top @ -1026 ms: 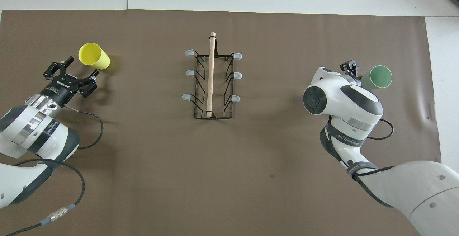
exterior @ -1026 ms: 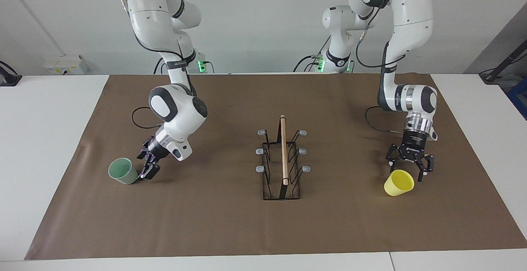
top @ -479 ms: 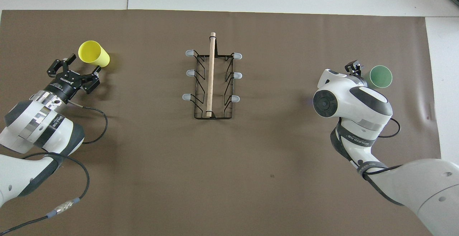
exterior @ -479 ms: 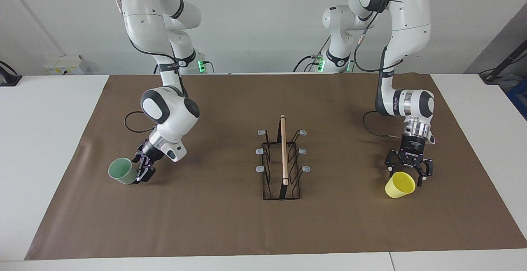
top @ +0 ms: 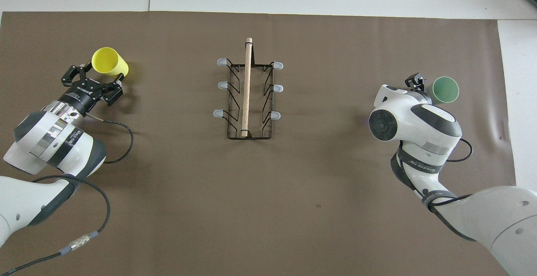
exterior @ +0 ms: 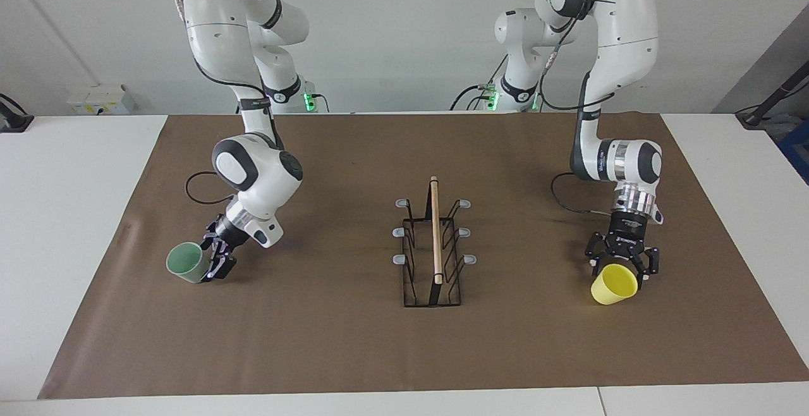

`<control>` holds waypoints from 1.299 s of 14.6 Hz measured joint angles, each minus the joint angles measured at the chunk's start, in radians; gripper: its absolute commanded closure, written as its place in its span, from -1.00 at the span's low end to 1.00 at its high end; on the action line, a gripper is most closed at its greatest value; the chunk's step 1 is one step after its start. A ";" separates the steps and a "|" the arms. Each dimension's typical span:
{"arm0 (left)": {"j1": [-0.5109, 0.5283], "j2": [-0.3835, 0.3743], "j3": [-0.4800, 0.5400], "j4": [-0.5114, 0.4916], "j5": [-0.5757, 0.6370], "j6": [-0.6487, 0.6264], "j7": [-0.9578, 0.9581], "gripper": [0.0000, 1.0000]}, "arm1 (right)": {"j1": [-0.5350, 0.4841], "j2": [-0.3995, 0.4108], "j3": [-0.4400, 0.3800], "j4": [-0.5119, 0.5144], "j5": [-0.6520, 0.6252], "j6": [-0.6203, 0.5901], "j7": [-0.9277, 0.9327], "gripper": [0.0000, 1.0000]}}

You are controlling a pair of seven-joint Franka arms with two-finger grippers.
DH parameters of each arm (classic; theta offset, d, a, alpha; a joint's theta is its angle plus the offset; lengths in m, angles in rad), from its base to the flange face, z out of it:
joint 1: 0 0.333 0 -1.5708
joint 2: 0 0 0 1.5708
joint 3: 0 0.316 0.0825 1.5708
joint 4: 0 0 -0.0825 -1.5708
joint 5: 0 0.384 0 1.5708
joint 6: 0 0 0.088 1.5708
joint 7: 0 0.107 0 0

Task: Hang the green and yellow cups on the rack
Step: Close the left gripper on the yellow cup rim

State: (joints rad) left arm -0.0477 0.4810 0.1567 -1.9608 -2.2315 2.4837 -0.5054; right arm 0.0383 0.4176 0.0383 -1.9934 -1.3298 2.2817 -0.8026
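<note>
Rack alone mid-table
Between my jaws and the rack (exterior: 433,243) the brown mat (exterior: 354,340) lies bare; only the rack's prongs stand up.

rack (top: 247,95) mid-mat | yellow cup (top: 110,62) at left end effector (top: 94,77) | green cup (top: 444,90) by right end effector (top: 415,80)

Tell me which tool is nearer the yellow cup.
Left. The left tool is open right at the yellow cup; the right tool is open at the green cup, past the rack.
</note>
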 measured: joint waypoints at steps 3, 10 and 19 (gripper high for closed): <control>0.000 0.017 -0.016 0.028 -0.006 0.034 0.000 -1.00 | -0.007 0.000 0.000 -0.003 -0.035 0.003 0.018 -1.00; -0.001 0.034 -0.024 0.036 -0.034 0.035 0.000 -1.00 | -0.034 0.000 0.000 -0.018 -0.089 0.020 0.076 -1.00; -0.023 0.038 -0.031 0.053 -0.055 0.059 0.003 1.00 | -0.046 0.000 0.000 -0.032 -0.151 0.040 0.116 -1.00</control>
State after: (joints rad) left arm -0.0704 0.5186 0.1260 -1.9079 -2.2862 2.5431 -0.5029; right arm -0.0081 0.4177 0.0381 -2.0256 -1.4803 2.3216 -0.6871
